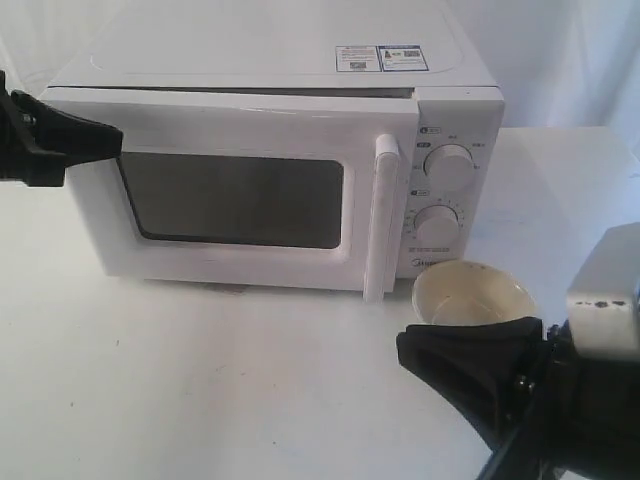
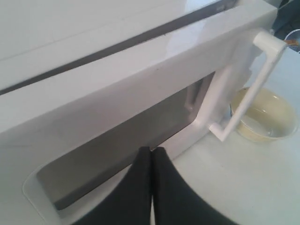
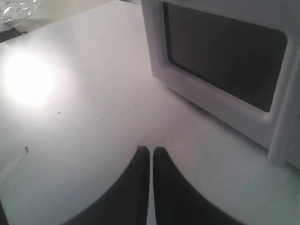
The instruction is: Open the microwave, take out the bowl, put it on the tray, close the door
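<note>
Claws were both closed and empty; we saw the left claw (image 2: 151,150) at the microwave (image 1: 250,50) door (image 1: 240,125), the right claw (image 3: 150,150) above the worktop (image 1: 200,380), and the bowl (image 1: 475,295) sitting there before the knobs (image 1: 447,165).

We cannot see inside the microwave (image 1: 200,50): the dark window (image 1: 235,200) of its door (image 1: 230,125) shows nothing behind it. The stickers (image 1: 380,57) on top and the markings around the knobs (image 1: 447,165) are too small to read. The right gripper (image 1: 402,348) covers the near side of the bowl (image 1: 470,295), and its arm runs off the lower edge. The arm behind the left gripper (image 1: 118,140) is cut by the left edge. A pale boxy thing (image 1: 605,295) at the right edge is cropped; it is part of our right wrist.
</note>
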Action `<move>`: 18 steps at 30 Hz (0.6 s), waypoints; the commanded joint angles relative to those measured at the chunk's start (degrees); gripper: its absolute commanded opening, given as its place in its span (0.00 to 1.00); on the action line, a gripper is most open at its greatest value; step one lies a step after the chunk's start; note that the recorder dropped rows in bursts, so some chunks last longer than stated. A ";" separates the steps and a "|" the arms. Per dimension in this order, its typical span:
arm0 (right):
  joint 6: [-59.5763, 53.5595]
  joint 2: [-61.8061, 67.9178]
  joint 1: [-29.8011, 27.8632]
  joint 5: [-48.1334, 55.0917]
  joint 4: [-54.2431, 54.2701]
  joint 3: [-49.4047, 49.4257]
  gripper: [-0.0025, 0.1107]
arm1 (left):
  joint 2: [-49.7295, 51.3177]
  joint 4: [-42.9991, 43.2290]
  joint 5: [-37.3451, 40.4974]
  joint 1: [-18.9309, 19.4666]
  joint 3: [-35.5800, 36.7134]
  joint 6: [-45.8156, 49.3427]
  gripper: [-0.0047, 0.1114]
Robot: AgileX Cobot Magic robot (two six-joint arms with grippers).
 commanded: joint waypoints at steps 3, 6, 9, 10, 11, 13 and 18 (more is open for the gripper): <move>-0.58 4.59 0.11 -8.19 -1.45 0.21 0.05 | -0.13 -2.55 3.58 -0.83 -0.26 -0.01 0.04; -0.47 7.91 1.85 -15.72 -2.78 0.21 0.03 | -0.13 -2.65 6.67 -0.83 -0.16 -0.13 0.04; 2.67 11.98 5.63 -22.49 -6.33 0.21 0.02 | -0.13 -2.67 8.50 -0.83 -0.16 -0.37 0.04; 5.25 13.53 7.15 -26.02 -9.88 0.21 0.02 | -0.13 -2.67 9.23 -0.83 -0.16 -1.15 0.04; 7.51 15.28 8.57 -28.87 -11.94 0.21 0.02 | -0.13 -2.67 9.30 -0.83 -0.16 -1.71 0.04; 9.29 19.16 10.76 -36.88 -13.14 -0.01 0.02 | -0.13 -2.67 9.45 -0.83 -0.16 -4.99 0.04; 6.00 28.33 11.42 -51.28 -5.74 -1.16 0.02 | -0.43 -1.69 14.55 -0.83 -0.16 -11.16 0.04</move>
